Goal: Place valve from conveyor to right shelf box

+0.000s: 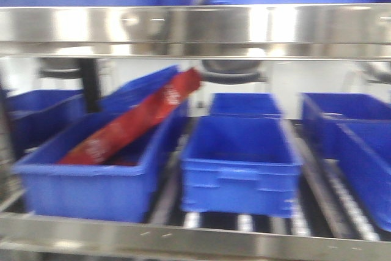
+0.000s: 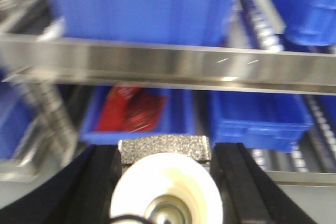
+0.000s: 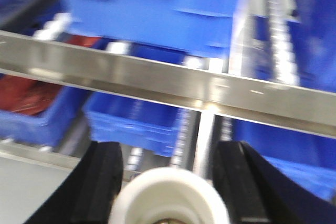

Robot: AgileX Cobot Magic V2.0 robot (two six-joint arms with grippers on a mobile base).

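Plainly the left gripper (image 2: 165, 150) is partly closed, its black fingers (image 2: 100, 182) pressing both sides of the valve (image 2: 165, 190), speckled grey side towards the camera. The right shelf (image 2: 168, 66) rail crosses ahead, above it. The right gripper (image 3: 168, 148) is empty, a blue box (image 3: 136, 119) just beyond.

The shiny steel shelf (image 1: 183, 236) has a flat rail along the front and rows of little rollers (image 1: 244, 221) on its floor. Blue boxes (image 1: 238, 163) sit right on the rollers, side by side, with more behind them. The level above holds blue boxes too.
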